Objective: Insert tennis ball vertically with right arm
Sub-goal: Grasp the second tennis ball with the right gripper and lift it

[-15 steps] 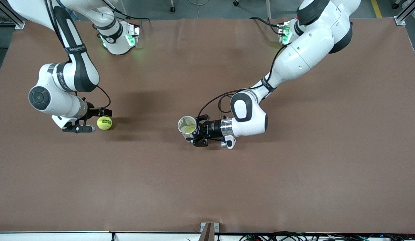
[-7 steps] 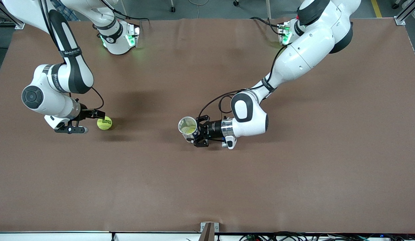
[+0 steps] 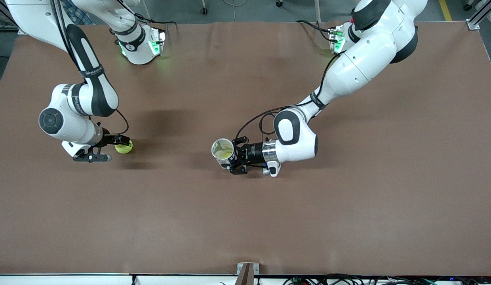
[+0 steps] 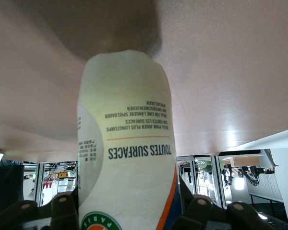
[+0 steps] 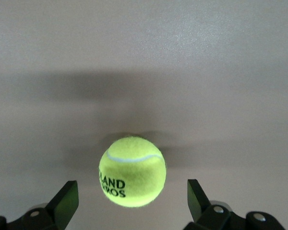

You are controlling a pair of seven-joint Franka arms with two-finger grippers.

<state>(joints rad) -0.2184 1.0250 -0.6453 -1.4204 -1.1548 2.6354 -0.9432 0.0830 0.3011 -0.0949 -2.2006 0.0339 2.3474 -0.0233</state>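
1. The main risk, as I judged it, was a poor pinch: the tennis ball (image 3: 124, 147) lay loose on the table (image 3: 245, 221) toward the right arm's end, and if one finger met it before the other as they closed, it would likely roll out of reach.
2. A second risk sat at the can (image 3: 222, 151). Its opening looked barely wider than the ball (a judgement only), so a drop off centre could bounce off the rim or knock the can askew in its grip.
3. The right gripper (image 5: 130, 201) was low over the table with its fingers spread wide, the ball between them and touching neither in the right wrist view. The forearm reached down from the base with the wrist bent toward the ball.
4. The left gripper (image 3: 235, 160) was near the table's middle, clamped on the side of the can, mouth upward; this arm waited, forearm roughly level.
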